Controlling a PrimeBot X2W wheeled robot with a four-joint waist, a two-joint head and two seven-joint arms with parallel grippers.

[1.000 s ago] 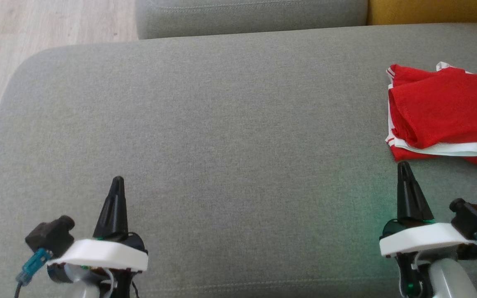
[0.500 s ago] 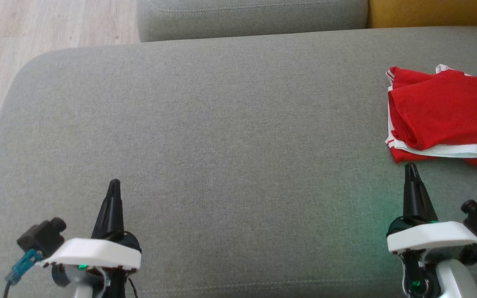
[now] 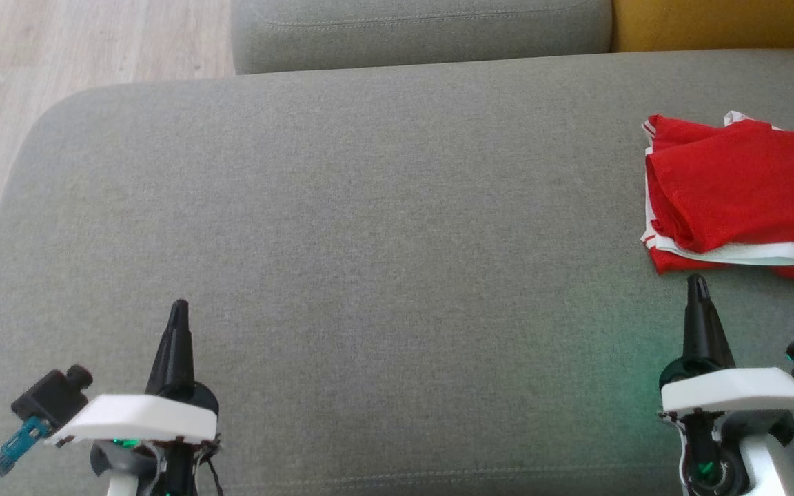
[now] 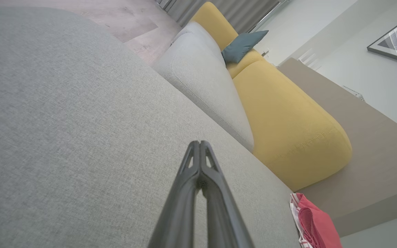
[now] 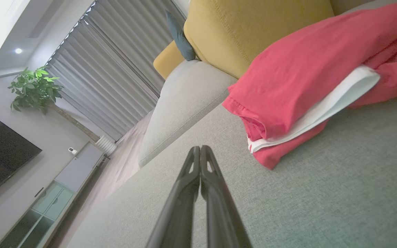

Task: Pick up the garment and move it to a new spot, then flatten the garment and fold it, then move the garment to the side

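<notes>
Both claws are pressed together and hold nothing. The left claw hovers low over the near left of the seat and the right claw over the near right, each pointing away from the robot. Beneath them spreads the wide grey sofa seat, bare across its middle and left. At the right side of the head view lies the red garment, gathered into a compact, layered bundle with one flap doubled over the rest. It runs off the frame to the right. A white band shows along its near edge.

As a judgement, the task looks close to finished: the garment is folded, if loosely, and lies off to the side with no claw on it. At most a tidying of the fold may be left, though I cannot tell whether this placement counts as final.

The garment lies just ahead of the right claw's tip and slightly to its right, near but not touching. In the right wrist view a strip of bare seat separates them. From the left claw it is well apart, across the whole seat.
</notes>
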